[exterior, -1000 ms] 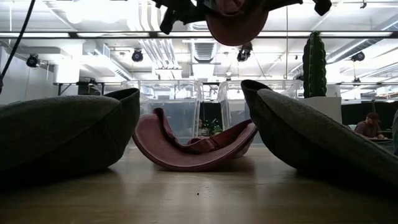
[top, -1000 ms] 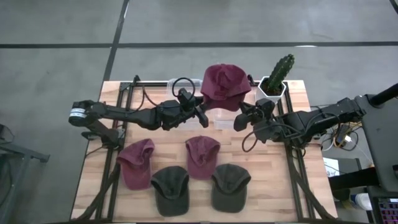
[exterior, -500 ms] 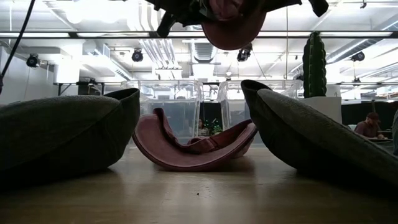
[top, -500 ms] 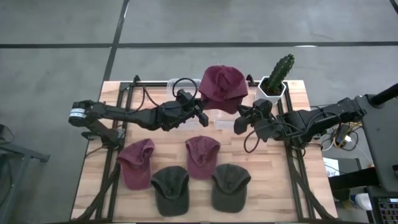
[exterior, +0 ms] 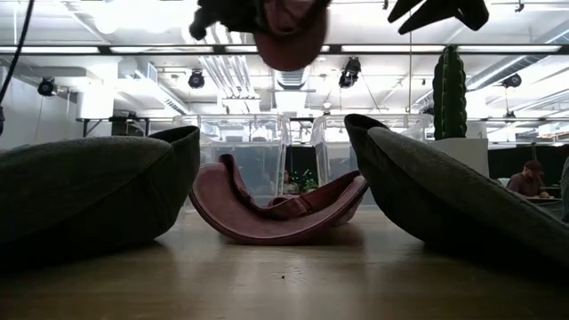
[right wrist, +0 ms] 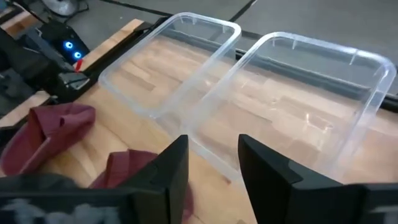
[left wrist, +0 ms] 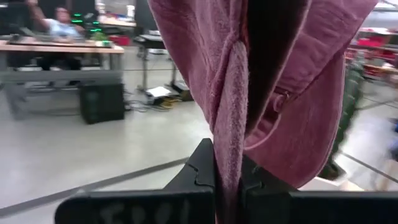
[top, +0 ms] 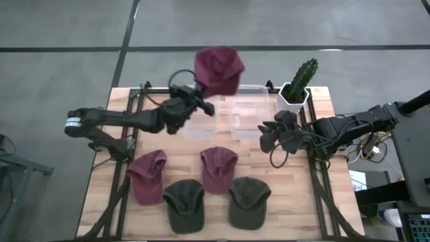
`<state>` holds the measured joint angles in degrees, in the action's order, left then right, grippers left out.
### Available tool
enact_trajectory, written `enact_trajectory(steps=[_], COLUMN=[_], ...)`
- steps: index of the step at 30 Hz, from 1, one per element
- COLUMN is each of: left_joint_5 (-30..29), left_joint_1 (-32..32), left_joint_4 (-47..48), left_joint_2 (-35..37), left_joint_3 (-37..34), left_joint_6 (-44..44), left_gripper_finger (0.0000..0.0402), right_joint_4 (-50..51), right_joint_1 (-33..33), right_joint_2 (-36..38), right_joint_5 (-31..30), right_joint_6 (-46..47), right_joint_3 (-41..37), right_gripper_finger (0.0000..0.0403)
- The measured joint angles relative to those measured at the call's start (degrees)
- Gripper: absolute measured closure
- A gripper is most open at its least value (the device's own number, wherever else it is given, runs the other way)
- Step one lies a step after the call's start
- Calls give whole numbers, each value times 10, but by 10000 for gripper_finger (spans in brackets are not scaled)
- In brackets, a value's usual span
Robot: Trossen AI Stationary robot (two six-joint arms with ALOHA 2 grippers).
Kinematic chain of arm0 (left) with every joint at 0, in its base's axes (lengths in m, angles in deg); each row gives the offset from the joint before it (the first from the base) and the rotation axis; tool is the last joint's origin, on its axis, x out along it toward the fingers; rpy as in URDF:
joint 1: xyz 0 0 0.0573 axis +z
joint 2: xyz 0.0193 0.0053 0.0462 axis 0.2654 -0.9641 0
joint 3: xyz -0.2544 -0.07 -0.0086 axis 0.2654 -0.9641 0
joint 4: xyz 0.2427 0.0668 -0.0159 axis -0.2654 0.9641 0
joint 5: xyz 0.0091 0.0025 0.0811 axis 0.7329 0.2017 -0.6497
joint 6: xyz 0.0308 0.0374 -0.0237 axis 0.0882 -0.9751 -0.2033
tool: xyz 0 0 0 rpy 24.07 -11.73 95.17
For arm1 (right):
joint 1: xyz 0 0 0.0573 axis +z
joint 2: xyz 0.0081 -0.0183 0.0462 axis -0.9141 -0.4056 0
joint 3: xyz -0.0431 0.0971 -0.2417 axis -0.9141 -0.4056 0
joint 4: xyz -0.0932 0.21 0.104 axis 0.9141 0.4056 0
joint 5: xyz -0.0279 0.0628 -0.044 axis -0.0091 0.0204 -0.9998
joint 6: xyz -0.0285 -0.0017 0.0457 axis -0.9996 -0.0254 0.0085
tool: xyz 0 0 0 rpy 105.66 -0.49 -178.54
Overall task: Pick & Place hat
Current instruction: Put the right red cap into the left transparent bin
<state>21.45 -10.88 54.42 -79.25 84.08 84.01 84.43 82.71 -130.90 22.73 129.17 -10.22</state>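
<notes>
A maroon hat (top: 218, 69) is pinched by its fabric in the left gripper (top: 195, 102) and held high above the two clear bins (top: 232, 116), likely for dropping in. The right gripper (top: 269, 138) is kept empty, fingers parted, beside the bins.

A lab: ceiling ducts (exterior: 222, 76), strip lights, and desks (left wrist: 56, 50).
</notes>
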Motion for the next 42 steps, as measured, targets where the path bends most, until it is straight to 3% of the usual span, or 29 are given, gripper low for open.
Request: enact_trajectory(steps=[7, 14, 21, 28, 42], left_joint_5=[10, 84, 187, 211, 264], left_joint_1=[39, 48, 48, 48, 57], left_joint_4=[218, 415, 439, 474, 536], left_joint_2=[83, 122, 109, 85, 65], left_joint_3=[-4, -5, -9, -13, -7], left_joint_6=[139, 308, 400, 484, 561], left_gripper_finger=[397, 397, 397, 397, 397], right_joint_4=[0, -2, -4, -4, -4], right_joint_1=[0, 0, 0, 0, 0], right_joint_2=[3, 10, 11, 11, 11], right_joint_5=[-1, -1, -2, -1, -1], right_joint_6=[-50, -67, -67, -65, -65], right_joint_3=[0, 0, 0, 0, 0], right_gripper_finger=[264, 276, 281, 272, 278])
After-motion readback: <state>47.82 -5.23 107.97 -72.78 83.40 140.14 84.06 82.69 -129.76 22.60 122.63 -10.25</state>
